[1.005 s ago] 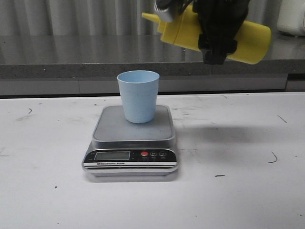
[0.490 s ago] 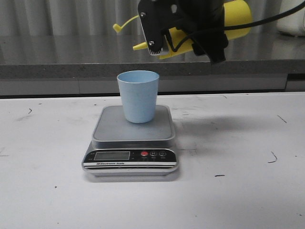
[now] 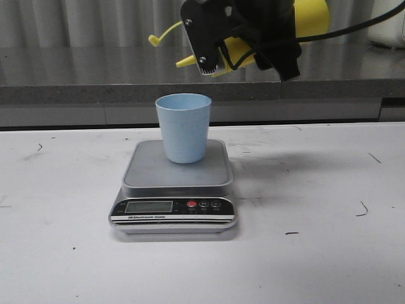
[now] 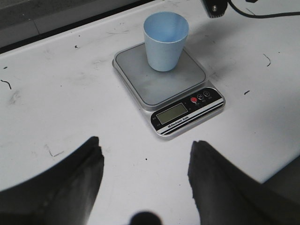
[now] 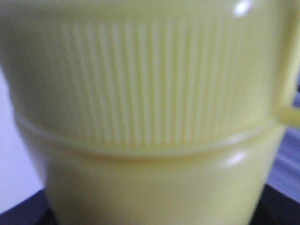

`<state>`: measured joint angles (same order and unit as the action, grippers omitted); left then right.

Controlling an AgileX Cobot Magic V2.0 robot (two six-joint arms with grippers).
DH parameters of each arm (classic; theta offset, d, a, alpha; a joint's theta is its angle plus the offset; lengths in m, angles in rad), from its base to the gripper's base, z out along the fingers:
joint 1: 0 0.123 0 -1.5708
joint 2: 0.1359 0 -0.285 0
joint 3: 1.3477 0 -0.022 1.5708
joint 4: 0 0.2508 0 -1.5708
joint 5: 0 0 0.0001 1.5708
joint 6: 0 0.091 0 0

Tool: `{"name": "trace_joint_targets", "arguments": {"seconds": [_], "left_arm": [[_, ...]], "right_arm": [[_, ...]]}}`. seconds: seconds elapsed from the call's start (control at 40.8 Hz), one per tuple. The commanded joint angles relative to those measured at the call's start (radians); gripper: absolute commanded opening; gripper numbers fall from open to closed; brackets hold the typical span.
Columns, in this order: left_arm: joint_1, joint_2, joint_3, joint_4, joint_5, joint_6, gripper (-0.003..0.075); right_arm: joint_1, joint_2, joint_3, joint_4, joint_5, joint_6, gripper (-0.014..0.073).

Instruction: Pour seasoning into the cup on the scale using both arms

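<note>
Though blurred, seasoning (image 5: 150,117) apparently filling view

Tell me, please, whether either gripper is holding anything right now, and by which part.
The right gripper holds the yellow seasoning bottle around its body, tipped sideways above the cup. The left gripper is open and holds nothing.
</note>
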<state>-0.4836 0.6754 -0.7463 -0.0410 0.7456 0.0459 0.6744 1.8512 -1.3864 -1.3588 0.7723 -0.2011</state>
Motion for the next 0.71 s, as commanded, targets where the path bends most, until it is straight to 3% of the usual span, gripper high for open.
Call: {"name": "trace_joint_targets", "arguments": {"seconds": [0.0, 0.319, 0.392, 0.515, 0.686], "left_arm": [[-0.008, 0.0, -0.027, -0.012, -0.073, -0.004, 0.04], [-0.008, 0.0, -0.027, -0.012, -0.073, -0.004, 0.04], [-0.008, 0.0, -0.027, -0.012, -0.073, -0.004, 0.04], [-0.008, 0.0, -0.027, -0.012, -0.073, -0.004, 0.04], [-0.008, 0.0, -0.027, -0.012, -0.073, -0.004, 0.04]], "right_arm": [[-0.001, -0.057, -0.04, -0.074, 0.019, 0.007, 0.0267], [-0.001, -0.061, -0.04, 0.021, 0.129, 0.01, 0.0267], [-0.004, -0.078, -0.04, 0.029, 0.133, 0.071, 0.0267], [-0.02, -0.145, -0.04, 0.102, 0.055, 0.201, 0.0267], [-0.039, -0.289, 0.005, 0.213, -0.061, 0.21, 0.0267]]}}
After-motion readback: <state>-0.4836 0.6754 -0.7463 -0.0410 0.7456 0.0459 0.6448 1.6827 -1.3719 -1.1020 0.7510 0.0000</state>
